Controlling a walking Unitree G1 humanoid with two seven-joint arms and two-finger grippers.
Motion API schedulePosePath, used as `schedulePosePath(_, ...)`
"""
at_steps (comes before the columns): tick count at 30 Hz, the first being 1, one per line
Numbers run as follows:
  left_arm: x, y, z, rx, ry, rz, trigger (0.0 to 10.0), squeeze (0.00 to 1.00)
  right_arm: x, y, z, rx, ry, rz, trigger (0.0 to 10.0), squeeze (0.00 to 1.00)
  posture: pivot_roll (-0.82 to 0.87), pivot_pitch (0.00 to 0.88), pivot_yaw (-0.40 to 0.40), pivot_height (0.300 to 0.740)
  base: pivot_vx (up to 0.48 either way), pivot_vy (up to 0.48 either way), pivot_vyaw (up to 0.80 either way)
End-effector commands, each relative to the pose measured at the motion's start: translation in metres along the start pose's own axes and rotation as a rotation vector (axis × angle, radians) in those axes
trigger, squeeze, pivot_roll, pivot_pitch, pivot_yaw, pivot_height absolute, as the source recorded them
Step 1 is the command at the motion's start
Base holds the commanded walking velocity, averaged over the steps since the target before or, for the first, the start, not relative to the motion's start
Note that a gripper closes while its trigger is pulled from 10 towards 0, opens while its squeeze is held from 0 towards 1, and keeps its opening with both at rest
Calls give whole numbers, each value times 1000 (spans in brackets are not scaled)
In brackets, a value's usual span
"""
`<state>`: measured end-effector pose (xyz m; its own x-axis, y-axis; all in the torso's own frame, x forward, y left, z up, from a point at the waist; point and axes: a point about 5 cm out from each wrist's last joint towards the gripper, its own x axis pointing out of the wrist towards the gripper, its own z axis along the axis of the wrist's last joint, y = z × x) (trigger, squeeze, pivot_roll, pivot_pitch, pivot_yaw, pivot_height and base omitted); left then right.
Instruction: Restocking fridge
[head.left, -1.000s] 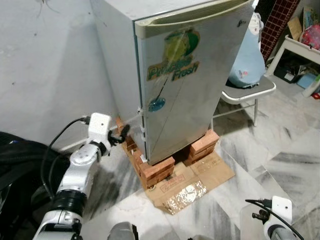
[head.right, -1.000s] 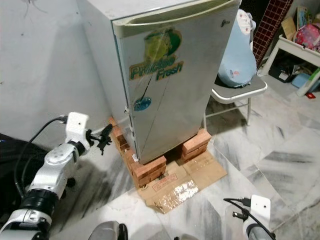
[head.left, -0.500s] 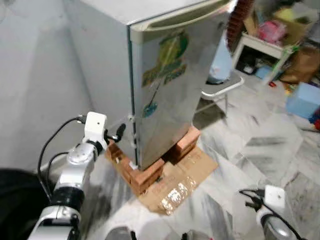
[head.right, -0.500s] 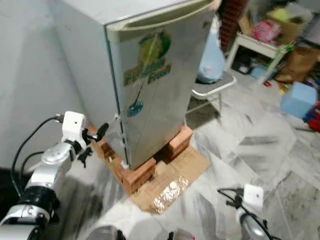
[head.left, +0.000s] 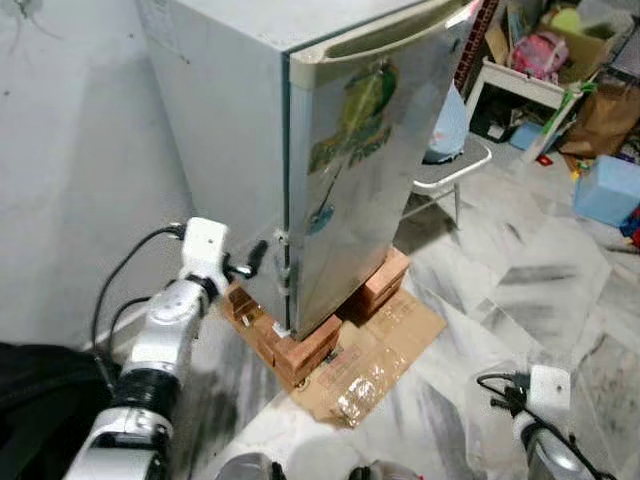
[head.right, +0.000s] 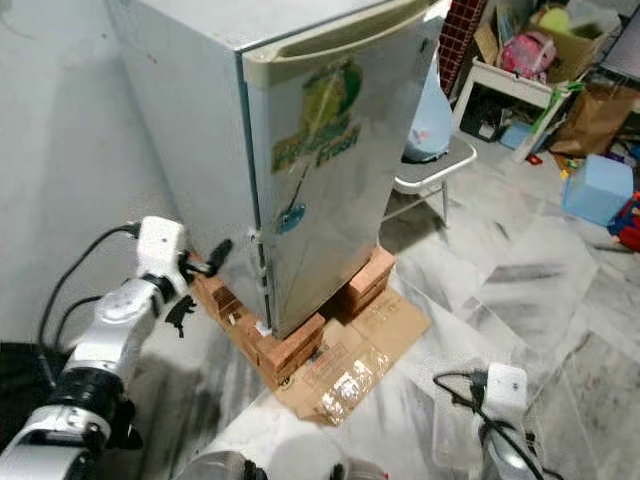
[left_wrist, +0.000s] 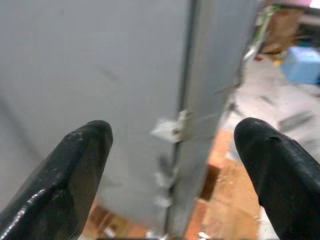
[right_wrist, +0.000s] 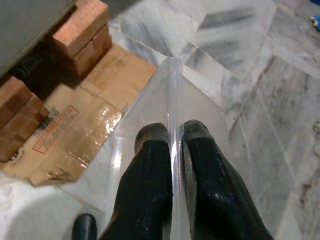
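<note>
A silver fridge (head.left: 350, 170) with its door closed stands on stacks of red bricks (head.left: 305, 350) over a flattened sheet of cardboard (head.left: 375, 355) on the marble floor (head.left: 530, 290). A green fruit sticker (head.left: 360, 125) marks the door.

The left gripper (left_wrist: 172, 137) is raised on the left of the scene, just beside the fridge's near left corner, with its black fingers (left_wrist: 75, 170) spread wide and nothing between them. In the left wrist view they point at the seam between the grey side panel and the door edge, where a small white hinge bracket (left_wrist: 170, 129) sits, apart from both fingertips.

The right gripper (right_wrist: 172, 135) hangs low at the near right, well apart from the fridge, pinched narrow on the rim of a clear plastic container (right_wrist: 172, 85) above the floor and cardboard.

Far right of the fridge stands a white chair (head.left: 455, 165) carrying a pale blue bag (head.left: 448, 120), with cluttered boxes (head.left: 560, 50) beyond.
</note>
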<state>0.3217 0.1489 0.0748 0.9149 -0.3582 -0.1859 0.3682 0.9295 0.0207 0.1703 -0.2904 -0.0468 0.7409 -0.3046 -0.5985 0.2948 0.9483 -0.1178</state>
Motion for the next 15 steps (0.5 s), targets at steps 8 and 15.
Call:
schedulePosePath(8,-1,3,5,3,-22,-9,10000,0,0,-4,1,-4,12,-13,10000,0,57,0,-30,740,386,0,0)
schedulePosePath(15,0,2,4,-6,-19,-11,10000,0,-1,-8,-5,-8,41,-20,10000,0,56,0,-30,740,327,0,0)
